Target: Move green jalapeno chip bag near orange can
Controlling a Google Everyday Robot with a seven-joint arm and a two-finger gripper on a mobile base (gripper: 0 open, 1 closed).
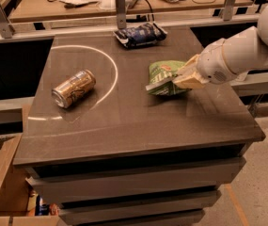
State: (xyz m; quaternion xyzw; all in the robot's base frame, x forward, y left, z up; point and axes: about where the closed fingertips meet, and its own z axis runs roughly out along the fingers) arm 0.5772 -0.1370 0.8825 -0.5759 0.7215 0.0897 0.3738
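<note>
The gripper (184, 77) sat over the right half of the dark table (138, 126), at about 3 o'clock from its centre, on the end of the white arm (239, 51) that reached in from the right. Its pale pincer looked clenched on the right end of the green jalapeno chip bag (161, 76), which lay crumpled just left of it with its silvery edge pointing toward 8 o'clock. I could not tell whether the bag was resting on the tabletop or lifted just off it.

The orange can (73, 88) lay on its side at 9 o'clock from the bag, well apart from it, across the white arc (111, 74) painted on the surface. A dark blue chip bag (139, 34) sat at the table's 12 o'clock edge, touched by nothing.

By my reading, the grasp was made but the carry had hardly begun. The bag had yet to travel toward 9 o'clock across the arc and be let go beside the can.
</note>
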